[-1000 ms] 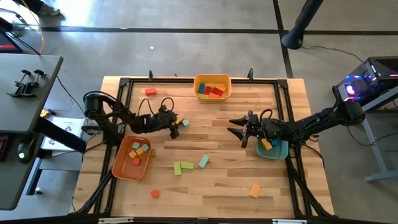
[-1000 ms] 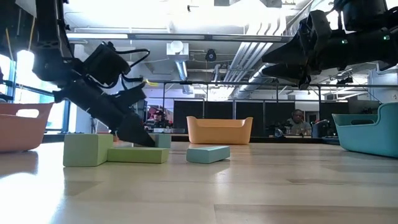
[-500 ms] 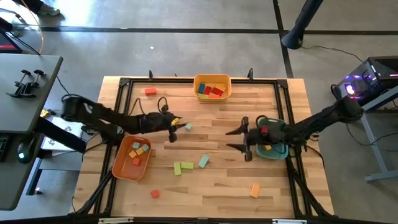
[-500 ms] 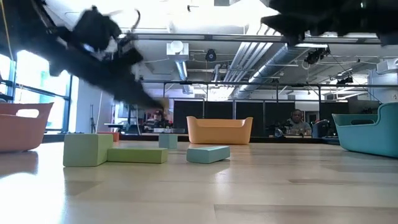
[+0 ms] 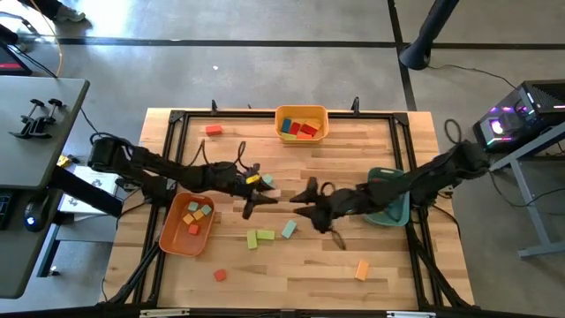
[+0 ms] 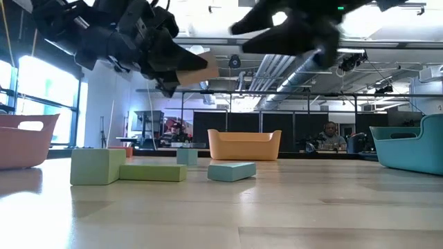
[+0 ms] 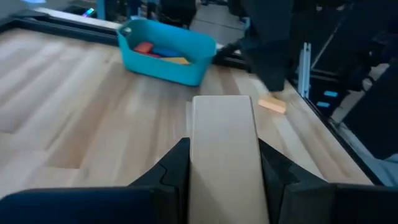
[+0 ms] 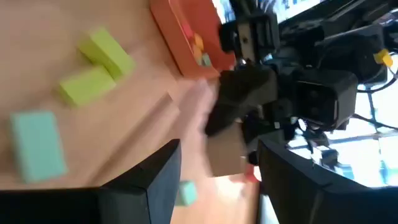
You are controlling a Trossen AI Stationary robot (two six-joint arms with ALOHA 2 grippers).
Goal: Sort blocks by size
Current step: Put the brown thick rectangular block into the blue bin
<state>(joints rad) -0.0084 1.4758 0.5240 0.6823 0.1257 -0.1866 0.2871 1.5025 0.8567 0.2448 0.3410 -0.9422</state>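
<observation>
My left gripper is shut on a pale tan bar block and holds it high above the table's middle; it also shows in the low view. My right gripper is open and empty, just right of the left gripper and facing it. On the table, two light green blocks and a teal block lie flat near the middle. A small teal block, an orange one and two red ones lie apart. My left gripper pinches the bar's two long sides between its two fingers. The bar lies along the fingers and sticks out ahead of them. The fingers come roughly level, pointing toward the table's right. The bar is lifted clear of the table.
A yellow tray with blocks stands at the far edge. An orange tray with blocks is at the left and a teal tray at the right, under my right arm. A black frame runs around the tabletop.
My left gripper has risen from the tabletop with the bar and moved a little toward the table's right and near edge. My right gripper has swung from the teal tray toward the table's left, close to the left gripper, still open.
</observation>
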